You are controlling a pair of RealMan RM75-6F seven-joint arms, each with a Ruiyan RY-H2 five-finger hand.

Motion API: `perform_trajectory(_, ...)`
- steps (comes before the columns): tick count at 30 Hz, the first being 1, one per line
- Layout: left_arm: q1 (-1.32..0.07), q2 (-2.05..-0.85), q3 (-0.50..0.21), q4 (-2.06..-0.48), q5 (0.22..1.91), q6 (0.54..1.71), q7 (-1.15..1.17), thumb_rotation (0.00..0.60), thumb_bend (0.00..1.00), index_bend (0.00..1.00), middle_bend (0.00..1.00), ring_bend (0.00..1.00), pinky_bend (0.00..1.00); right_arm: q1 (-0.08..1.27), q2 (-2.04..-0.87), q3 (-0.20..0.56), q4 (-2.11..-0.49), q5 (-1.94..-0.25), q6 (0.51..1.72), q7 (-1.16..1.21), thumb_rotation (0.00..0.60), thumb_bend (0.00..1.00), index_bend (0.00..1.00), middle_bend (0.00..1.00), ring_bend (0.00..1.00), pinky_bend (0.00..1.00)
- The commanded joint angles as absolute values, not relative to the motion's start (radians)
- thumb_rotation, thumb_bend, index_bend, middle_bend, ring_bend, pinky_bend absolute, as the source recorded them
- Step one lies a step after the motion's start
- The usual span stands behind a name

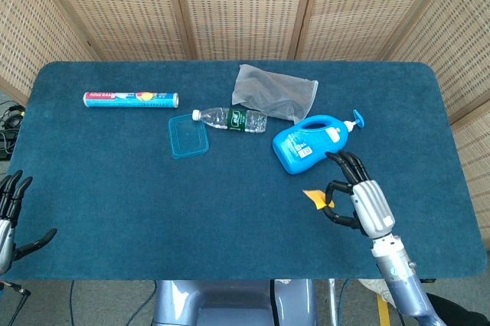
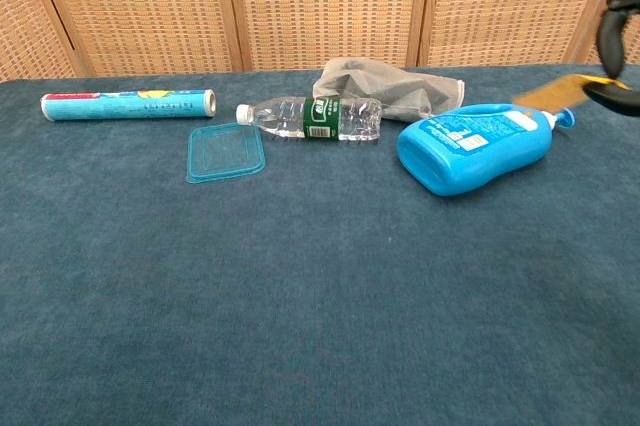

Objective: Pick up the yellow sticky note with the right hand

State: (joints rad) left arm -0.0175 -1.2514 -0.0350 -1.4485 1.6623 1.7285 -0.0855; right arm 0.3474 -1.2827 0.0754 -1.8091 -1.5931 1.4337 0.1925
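My right hand (image 1: 360, 200) hangs above the table's near right part and pinches the yellow sticky note (image 1: 314, 198) between thumb and a finger. The note sticks out to the left of the hand, clear of the cloth. In the chest view the same note (image 2: 552, 92) shows at the right edge, held by dark fingertips (image 2: 612, 94) of the right hand (image 2: 608, 6). My left hand (image 1: 9, 205) sits at the far left edge, off the table, fingers spread and holding nothing.
A blue detergent bottle (image 1: 310, 141) lies just beyond the right hand. Further back lie a clear water bottle (image 1: 230, 118), a crumpled plastic bag (image 1: 274, 92), a blue lid (image 1: 188, 137) and a food-bag roll (image 1: 130, 99). The blue cloth table (image 1: 115, 211) spans the view.
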Motion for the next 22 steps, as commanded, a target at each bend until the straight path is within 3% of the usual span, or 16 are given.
perform_trajectory(1,-0.015,-1.258,-0.031,-1.446,1.674,1.737,-0.071,0.600,0.08,0.00,0.00,0.00,0.08,0.304,-1.244,0.012,-1.813,-1.680,1.480,0.271,0.600,0.49,0.69,0.18,0.00,0.00)
perform_trajectory(8,-0.013,-1.270,-0.024,-1.445,1.696,1.751,-0.044,0.600,0.08,0.00,0.00,0.00,0.08,0.280,-1.224,-0.064,-1.854,-1.814,1.521,0.385,0.600,0.49,0.70,0.18,0.00,0.00)
perform_trajectory(22,-0.012,-1.269,-0.026,-1.443,1.699,1.759,-0.054,0.600,0.08,0.00,0.00,0.00,0.08,0.292,-1.267,-0.107,-1.905,-1.874,1.462,0.380,0.600,0.49,0.70,0.19,0.00,0.00)
